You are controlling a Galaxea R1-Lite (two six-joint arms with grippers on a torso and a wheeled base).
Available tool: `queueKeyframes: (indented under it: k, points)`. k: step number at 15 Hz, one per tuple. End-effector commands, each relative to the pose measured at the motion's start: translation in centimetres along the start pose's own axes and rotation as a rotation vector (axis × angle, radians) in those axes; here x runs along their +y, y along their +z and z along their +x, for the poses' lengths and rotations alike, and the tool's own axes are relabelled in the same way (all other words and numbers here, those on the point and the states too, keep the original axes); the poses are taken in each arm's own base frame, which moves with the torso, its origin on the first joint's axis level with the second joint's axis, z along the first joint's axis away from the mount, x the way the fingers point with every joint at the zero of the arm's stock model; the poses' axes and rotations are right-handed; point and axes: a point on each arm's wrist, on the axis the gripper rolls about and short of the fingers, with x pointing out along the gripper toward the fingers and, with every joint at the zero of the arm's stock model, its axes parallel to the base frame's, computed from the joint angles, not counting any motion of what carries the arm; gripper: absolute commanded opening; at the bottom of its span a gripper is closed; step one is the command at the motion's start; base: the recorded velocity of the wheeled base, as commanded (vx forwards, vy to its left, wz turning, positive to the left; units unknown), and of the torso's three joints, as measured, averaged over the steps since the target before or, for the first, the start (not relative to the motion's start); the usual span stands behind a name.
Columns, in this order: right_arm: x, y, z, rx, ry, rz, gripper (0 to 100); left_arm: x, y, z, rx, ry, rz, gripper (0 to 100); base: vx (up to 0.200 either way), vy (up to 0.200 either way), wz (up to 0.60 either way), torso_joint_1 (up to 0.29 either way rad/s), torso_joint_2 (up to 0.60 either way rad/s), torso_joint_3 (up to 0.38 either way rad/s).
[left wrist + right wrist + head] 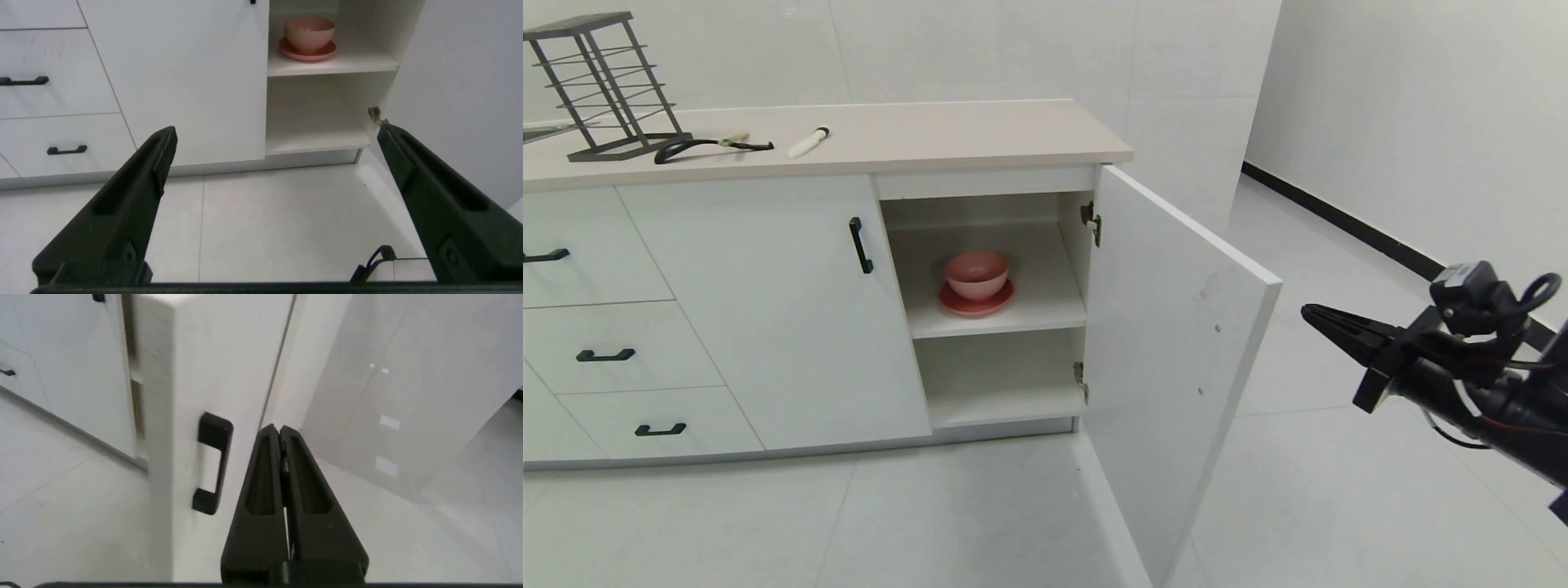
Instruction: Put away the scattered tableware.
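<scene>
The pink bowl (976, 273) sat on a pink plate (977, 304) on the cupboard's upper shelf (1045, 314). Both appeared rigid, smooth and breakable, so a rim grip was advised. The left pincer (275, 135) was spread. The right pincer (1311, 314) was pressed together, right of the open door (1168, 327).

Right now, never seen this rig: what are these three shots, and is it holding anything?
It is a two-armed robot on wheels. The head camera looks down at a white cabinet; each wrist camera looks along its own tool. The right tool is shut and empty, beside the open cabinet door, near its black handle. The left tool is open and empty, facing the cabinet. A pink bowl sits on a pink plate on the upper shelf. On the counter are a wire rack, a dark utensil and a white utensil.
</scene>
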Motion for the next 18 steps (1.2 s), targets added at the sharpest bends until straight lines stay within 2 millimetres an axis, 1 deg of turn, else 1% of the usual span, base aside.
queueKeyframes:
  k: [1, 3, 4, 7, 8, 13, 15, 18]
  points:
    - [-0.8, -2.4, 3.1, 0.031, 0.043, 0.018, 0, 0.0, 0.0, 0.0, 0.002, 0.000, 0.000, 100, 0.000, 0.000, 0.00, 0.000, 0.00, 0.000]
    - [-1.2, -2.3, 4.3, 0.006, 0.052, 0.005, 0, 0.0, 0.0, 0.0, 0.002, 0.000, 0.000, 100, 0.000, 0.000, 0.00, 0.000, 0.00, 0.000]
    - [-1.2, -2.5, 5.6, -0.008, 0.066, -0.001, 0, 0.0, 0.0, 0.0, 0.002, 0.000, 0.000, 100, 0.000, 0.000, 0.00, 0.000, 0.00, 0.000]
    - [0.5, -2.8, 7.6, -0.018, 0.134, 0.001, 0, 0.0, 0.0, 0.0, 0.002, -0.001, 0.000, 100, 0.000, 0.000, 0.00, 0.000, 0.00, 0.000]
    - [0.8, -2.9, 8.2, -0.023, 0.148, 0.000, 0, 0.0, 0.0, 0.0, 0.002, 0.000, 0.000, 100, 0.000, 0.000, 0.00, 0.000, 0.00, 0.000]
    - [3.7, -2.6, 8.9, -0.029, 0.233, 0.003, 0, 0.0, 0.0, 0.0, 0.002, 0.000, 0.000, 100, 0.000, 0.000, 0.00, 0.000, 0.00, 0.000]
    - [5.5, -2.3, 9.6, -0.041, 0.291, 0.002, 0, 0.0, 0.0, 0.0, 0.002, 0.000, 0.000, 100, 0.000, 0.000, 0.00, 0.000, 0.00, 0.000]
    - [7.8, -1.7, 11.5, -0.079, 0.328, -0.003, 0, 0.0, 0.0, 0.0, 0.002, 0.000, 0.000, 100, 0.000, 0.000, 0.00, 0.000, 0.00, 0.000]
